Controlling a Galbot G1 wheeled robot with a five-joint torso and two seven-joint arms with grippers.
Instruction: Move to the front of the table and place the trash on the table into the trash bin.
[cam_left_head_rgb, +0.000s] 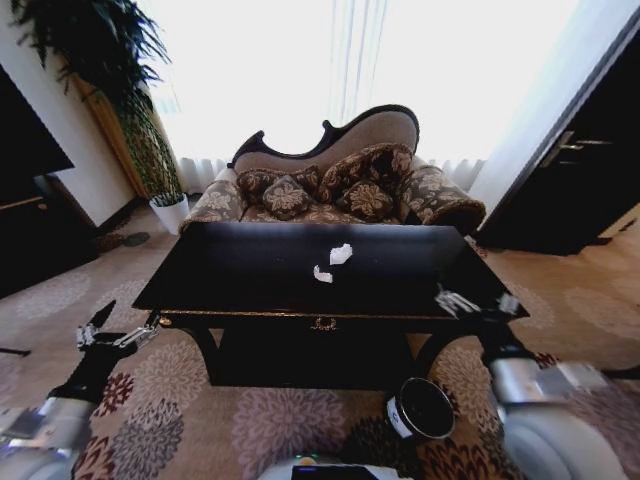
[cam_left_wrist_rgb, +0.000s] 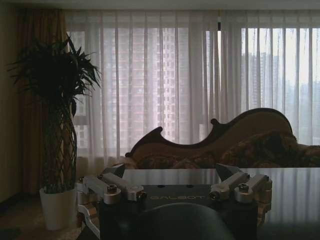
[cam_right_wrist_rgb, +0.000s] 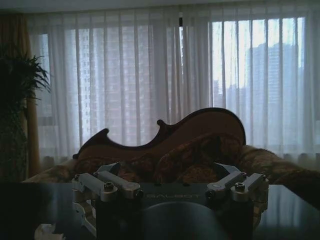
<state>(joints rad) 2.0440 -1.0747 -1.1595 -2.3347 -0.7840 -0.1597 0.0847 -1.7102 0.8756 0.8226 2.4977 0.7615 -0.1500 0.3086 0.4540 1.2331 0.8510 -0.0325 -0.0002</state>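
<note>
I stood squarely before the table (cam_left_head_rgb: 250, 275), so the driving step looked done and the picking-up not yet begun. The black top reached across my front, with a patterned sofa (cam_left_head_rgb: 335, 185) beyond it under a bright curtained window. The trash bin (cam_left_head_rgb: 422, 408) sat on the carpet by my right side, just in front of the table's right leg, its mouth open upward. On the tabletop, near the middle, lay two white paper wads (cam_left_head_rgb: 333, 262), close together but apart from one another; I could make out no bottle or dark round piece.

The next move, I judged, called for a reach forward over the near edge to the wads, then a carry down to the bin.

Both arms were held low and forward. My left gripper (cam_left_head_rgb: 112, 335) hovered off the table's left corner, fingers spread, holding nothing. My right gripper (cam_left_head_rgb: 470, 302) hung over the right near corner, likewise spread and empty.
</note>
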